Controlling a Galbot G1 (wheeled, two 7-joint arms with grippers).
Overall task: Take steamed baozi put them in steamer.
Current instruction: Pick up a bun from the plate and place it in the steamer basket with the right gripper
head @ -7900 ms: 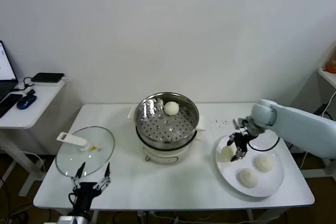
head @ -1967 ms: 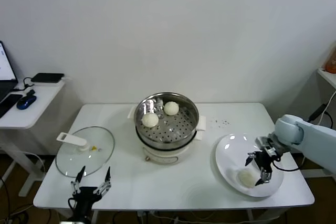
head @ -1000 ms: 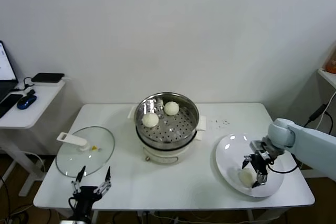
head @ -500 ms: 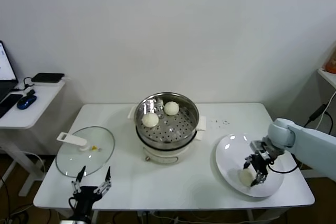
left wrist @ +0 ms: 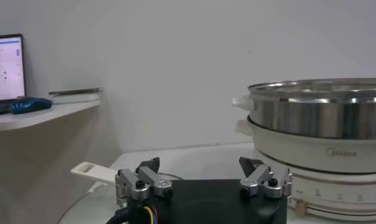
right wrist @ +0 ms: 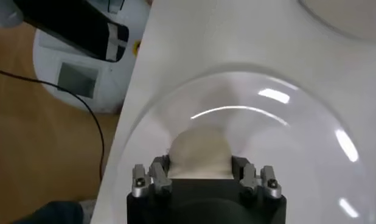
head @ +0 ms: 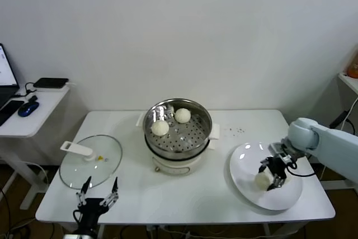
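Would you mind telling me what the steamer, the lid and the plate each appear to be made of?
Steamer: looks like polished stainless steel, mirror-bright with highlights and a perforated tray, sitting on a matte white base, probably plastic.
Lid: seemingly clear glass, since the table shows through it, with a white handle, likely plastic.
Plate: glossy white with sharp reflections, perhaps glazed ceramic; melamine cannot be ruled out.

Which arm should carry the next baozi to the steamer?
Right: its gripper is shut on the baozi above the plate. The left gripper waits open near the lid.
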